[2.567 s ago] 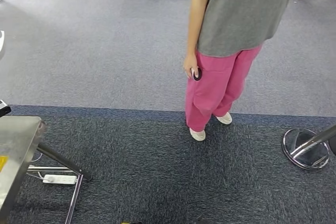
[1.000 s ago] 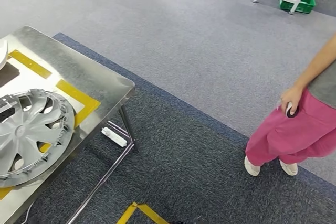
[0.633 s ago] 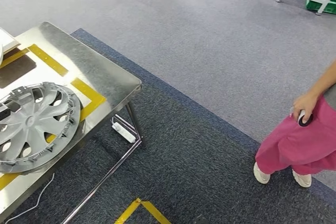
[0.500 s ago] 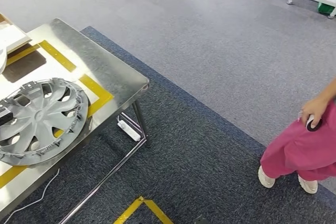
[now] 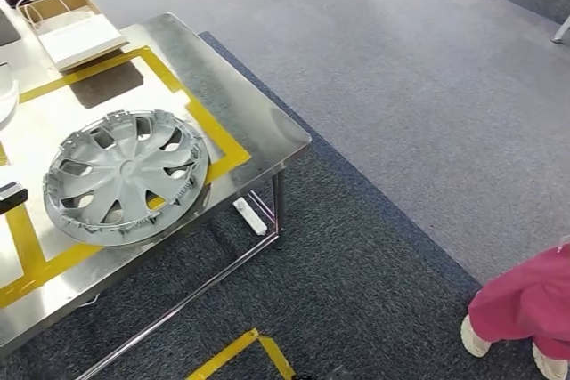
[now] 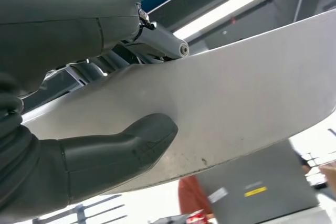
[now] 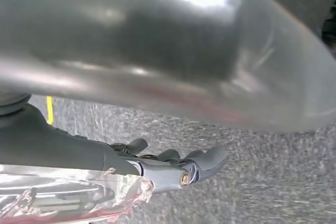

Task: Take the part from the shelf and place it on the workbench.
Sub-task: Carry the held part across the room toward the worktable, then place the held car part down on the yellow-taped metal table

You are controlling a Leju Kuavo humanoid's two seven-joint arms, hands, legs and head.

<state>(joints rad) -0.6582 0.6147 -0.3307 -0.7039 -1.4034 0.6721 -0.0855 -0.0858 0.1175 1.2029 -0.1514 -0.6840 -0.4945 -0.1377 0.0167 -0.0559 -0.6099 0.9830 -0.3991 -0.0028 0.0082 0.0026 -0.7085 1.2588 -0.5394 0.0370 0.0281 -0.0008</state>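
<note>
My left hand grips a large pale grey curved panel, the part, with its thumb pressed on the near face and a finger behind it. In the right wrist view a glossy grey curved surface spans the picture close to the camera. My right hand stretches its fingers beside it, with carpet showing between them. Whether that hand holds it I cannot tell. The steel workbench stands at the left of the head view, marked with yellow tape.
A silver hubcap lies on the workbench, with a paper bag at its far end and a small black item at the left edge. A power strip lies under the bench. A person in pink trousers stands at the right.
The whole head picture has swung leftward: the camera turned. The workbench with the hubcap has come into view and towards the middle, and the person has slid to the right edge.
</note>
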